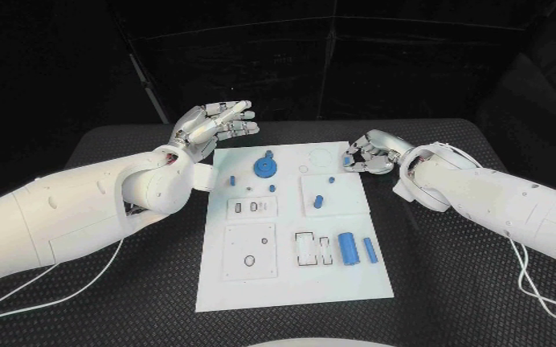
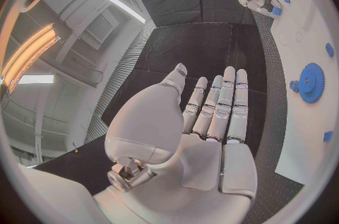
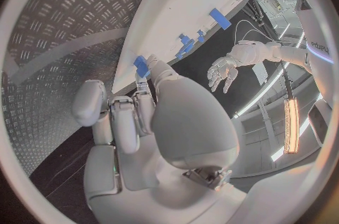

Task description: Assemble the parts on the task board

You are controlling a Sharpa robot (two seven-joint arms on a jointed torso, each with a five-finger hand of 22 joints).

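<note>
The white task board lies in the middle of the black table. On it sit a blue gear, a blue peg, a large blue cylinder and a slimmer one. My right hand hovers at the board's far right edge, fingers curled, pinching a small blue part; the right wrist view has that part at the fingertips. My left hand is raised beyond the board's far left corner, fingers stretched out and holding nothing. In the left wrist view the left hand is flat beside the gear.
Small blue pieces lie on the board's far half, and square inset plates with slots take up its near left. Black walls close the table at the back. Textured black table lies on both sides of the board.
</note>
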